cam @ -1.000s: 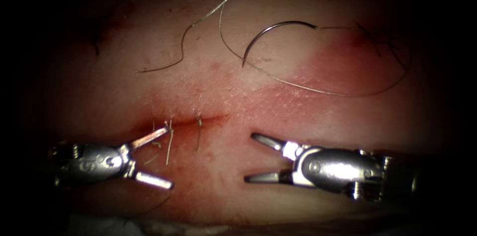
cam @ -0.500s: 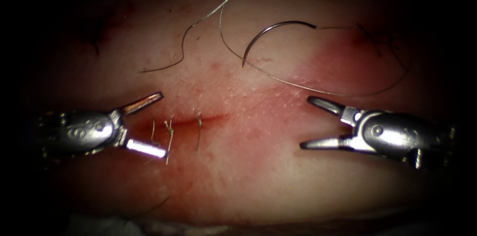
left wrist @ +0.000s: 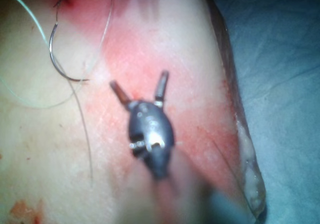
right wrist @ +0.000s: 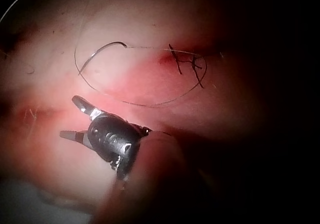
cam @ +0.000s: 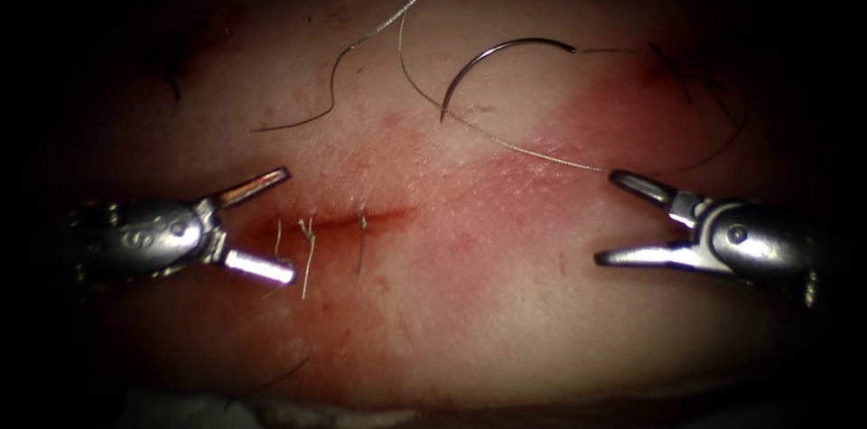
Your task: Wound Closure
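Needle [cam: 506,57], curved steel, lies free on pale pork tissue [cam: 433,303] toward far edge, thread [cam: 542,153] trailing. Left tool [cam: 271,226] beside cut [cam: 343,219], right tool [cam: 623,217] near thread: jaws wide apart, both empty. Judged between stitches; needle needs regrasping.

Left tool [cam: 262,226]: polished silver metal, rounded wrist housing, two slim straight jaws.
Right tool [cam: 623,221]: same silver finish, round pivot screw on housing, tapered darker-tipped jaws.
Shafts: dark.

Needle [cam: 502,56] and thread [cam: 506,144] lie loose on the tissue [cam: 470,248].
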Robot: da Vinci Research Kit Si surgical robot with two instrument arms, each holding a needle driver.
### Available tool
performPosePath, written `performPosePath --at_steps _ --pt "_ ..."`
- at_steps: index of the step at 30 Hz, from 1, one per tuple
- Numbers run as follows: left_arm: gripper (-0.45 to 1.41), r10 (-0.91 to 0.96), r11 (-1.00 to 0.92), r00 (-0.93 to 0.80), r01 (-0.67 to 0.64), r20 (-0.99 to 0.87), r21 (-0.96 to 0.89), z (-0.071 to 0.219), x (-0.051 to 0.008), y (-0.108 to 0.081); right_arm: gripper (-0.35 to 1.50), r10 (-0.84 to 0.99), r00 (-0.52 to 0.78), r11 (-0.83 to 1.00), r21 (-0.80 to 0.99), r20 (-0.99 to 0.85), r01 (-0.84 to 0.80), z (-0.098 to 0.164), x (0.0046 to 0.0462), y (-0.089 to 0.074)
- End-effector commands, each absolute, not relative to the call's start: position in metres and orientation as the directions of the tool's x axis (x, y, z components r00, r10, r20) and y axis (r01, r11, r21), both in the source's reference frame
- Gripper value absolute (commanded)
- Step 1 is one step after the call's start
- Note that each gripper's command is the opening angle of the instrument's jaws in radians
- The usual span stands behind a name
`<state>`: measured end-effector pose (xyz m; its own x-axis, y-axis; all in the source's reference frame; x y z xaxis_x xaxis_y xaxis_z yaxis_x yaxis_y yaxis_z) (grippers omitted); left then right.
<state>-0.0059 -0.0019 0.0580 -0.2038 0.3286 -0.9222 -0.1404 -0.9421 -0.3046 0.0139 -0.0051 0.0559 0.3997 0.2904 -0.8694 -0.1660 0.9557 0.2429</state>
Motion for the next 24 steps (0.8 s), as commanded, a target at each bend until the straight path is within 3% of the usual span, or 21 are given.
performPosePath --at_steps 1,24 --pt "0.86 0.331 -0.941 -0.203 -0.14 -0.922 -0.307 0.0587 -0.0064 -0.0023 1.26 0.29 0.398 0.956 0.244 -0.871 -0.163 0.0566 0.0146 -0.0055" --pt "0.88 0.324 -0.944 -0.206 -0.133 -0.923 -0.302 0.0592 -0.0059 -0.0027 1.26 0.282 0.393 0.958 0.233 -0.875 -0.169 0.0563 0.0158 -0.006"
